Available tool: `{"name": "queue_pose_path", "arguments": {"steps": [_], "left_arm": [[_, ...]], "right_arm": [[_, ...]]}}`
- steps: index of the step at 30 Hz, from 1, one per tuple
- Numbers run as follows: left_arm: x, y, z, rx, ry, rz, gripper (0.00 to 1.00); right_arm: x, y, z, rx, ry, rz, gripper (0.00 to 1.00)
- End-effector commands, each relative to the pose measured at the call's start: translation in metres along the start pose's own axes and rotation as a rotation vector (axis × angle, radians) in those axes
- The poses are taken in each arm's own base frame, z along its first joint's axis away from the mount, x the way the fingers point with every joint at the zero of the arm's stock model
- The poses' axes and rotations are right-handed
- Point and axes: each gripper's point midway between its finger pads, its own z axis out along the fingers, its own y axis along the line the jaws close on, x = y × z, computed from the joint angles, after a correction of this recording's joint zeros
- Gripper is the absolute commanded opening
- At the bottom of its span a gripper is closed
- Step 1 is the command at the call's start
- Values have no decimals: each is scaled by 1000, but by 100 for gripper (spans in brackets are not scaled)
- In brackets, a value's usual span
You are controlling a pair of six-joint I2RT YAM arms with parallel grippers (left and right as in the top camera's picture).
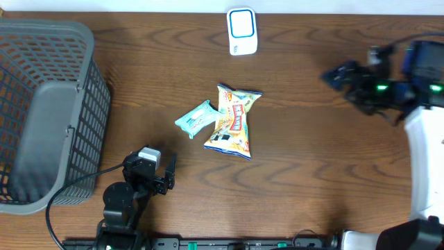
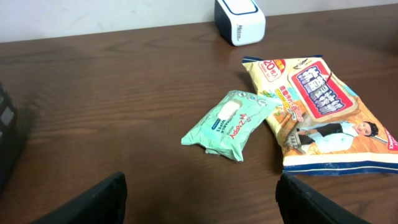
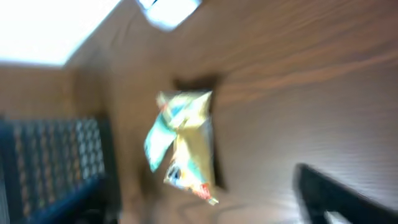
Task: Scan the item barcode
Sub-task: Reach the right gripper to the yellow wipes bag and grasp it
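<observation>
The left gripper (image 2: 200, 202) hovers low near the front edge of the table (image 1: 312, 160), left of centre, with its jaws spread wide and nothing between them. Just ahead of it, near the middle of the table, lies a pale green pack of wipes (image 2: 233, 124). The pack's right end touches the left edge of a yellow snack bag (image 2: 323, 112), which lies flat with its printed face up. Past both, at the back edge, stands a white scanner (image 1: 242, 31) with a blue frame on its face. A grey mesh basket (image 1: 41, 111) fills the left end of the table, and a black cable (image 1: 69, 191) loops beside it toward the left arm.

The right gripper (image 1: 338, 75) is up over the right end of the table, well apart from the bag and the pack. Its jaws are wide open.

No barcode can be made out on either packet. The left wrist view cuts off the bag's right corner and shows only a dark sliver of the basket. The right wrist view is badly blurred, giving only a smear of the bag and pack, the basket and one dark finger. Only the overhead view shows both arms and most of the basket.
</observation>
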Motion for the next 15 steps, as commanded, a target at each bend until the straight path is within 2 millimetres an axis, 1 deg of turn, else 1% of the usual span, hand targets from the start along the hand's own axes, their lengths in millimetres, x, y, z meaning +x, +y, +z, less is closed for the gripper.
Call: {"name": "queue_pose_path", "arguments": {"steps": [1,2,3,4,6,9,10,11,12,13,15], "left_arm": [[14,-2,1,13,38,-25,77],[14,-2,1,13,38,-25,77],[14,-2,1,13,38,-25,77],[14,-2,1,13,38,-25,77],[14,-2,1,13,38,-25,77],[14,-2,1,13,38,-25,77],[14,-2,1,13,38,-25,77],[14,-2,1,13,38,-25,77],[14,-2,1,13,38,-25,77],[14,-2,1,13,38,-25,77],[14,-2,1,13,38,-25,77]], "right_arm": [[35,34,31,-34,120,-118,37],[45,38,43,15,137,-167,16],[49,38,48,50,142,-192,7],[58,36,56,114,156,-219,1],[87,36,73,213,211,-264,1],[115,37,94,285,248,-350,1],[118,34,99,322,240,-353,1],[123,26,107,410,216,-341,1],[125,22,113,455,203,-332,1],[133,19,129,481,221,-346,1],[143,17,146,486,254,-353,1]]}}
